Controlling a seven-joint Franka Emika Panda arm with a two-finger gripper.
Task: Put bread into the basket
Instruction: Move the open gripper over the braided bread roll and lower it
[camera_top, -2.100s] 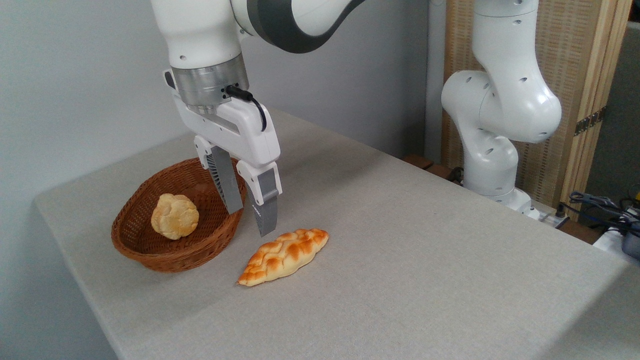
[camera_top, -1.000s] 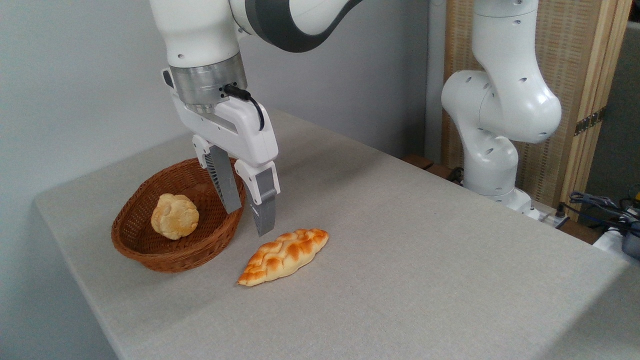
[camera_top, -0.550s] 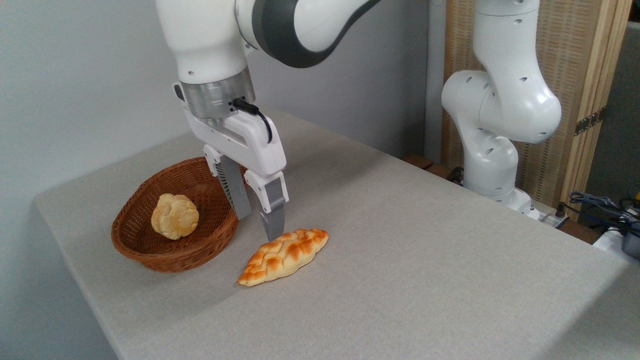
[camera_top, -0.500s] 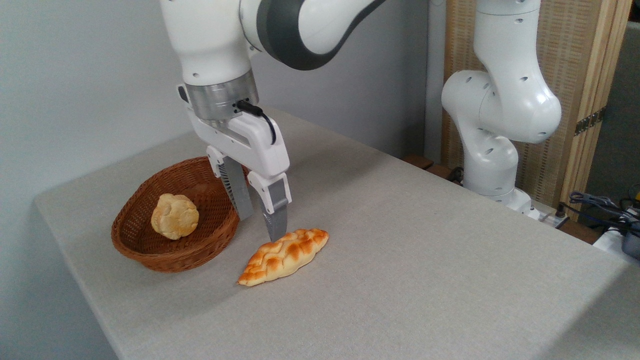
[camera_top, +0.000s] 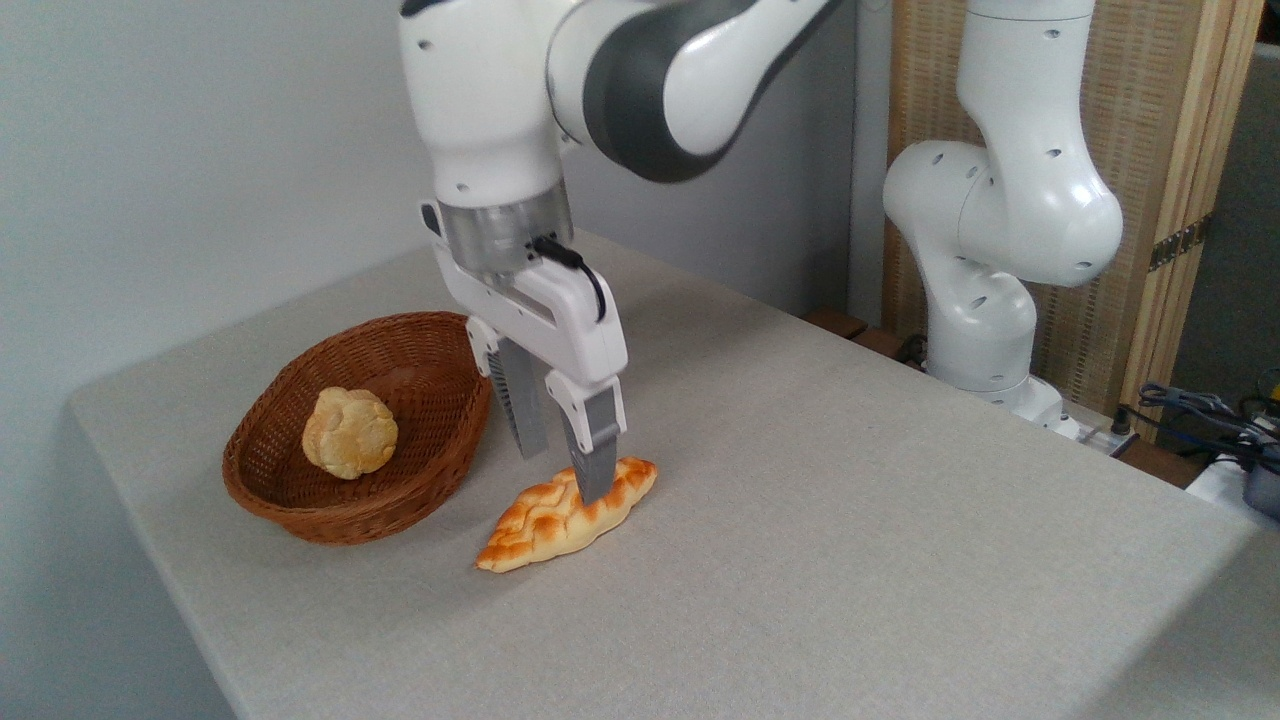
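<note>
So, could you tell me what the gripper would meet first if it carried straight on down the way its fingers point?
Most likely the bread: the open gripper hangs right over its right half, though depth from this single view is uncertain.

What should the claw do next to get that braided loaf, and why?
Probably ease straight down a little more, then close. The gripper is open above the bread, one finger in front of the loaf and one behind it, so it seems lined up but not yet gripping. The bread lies on the table, outside the basket.

Glossy-crusted bread (camera_top: 540, 520), woven wicker basket (camera_top: 300, 500), matt cloth-covered table (camera_top: 850, 520).
</note>
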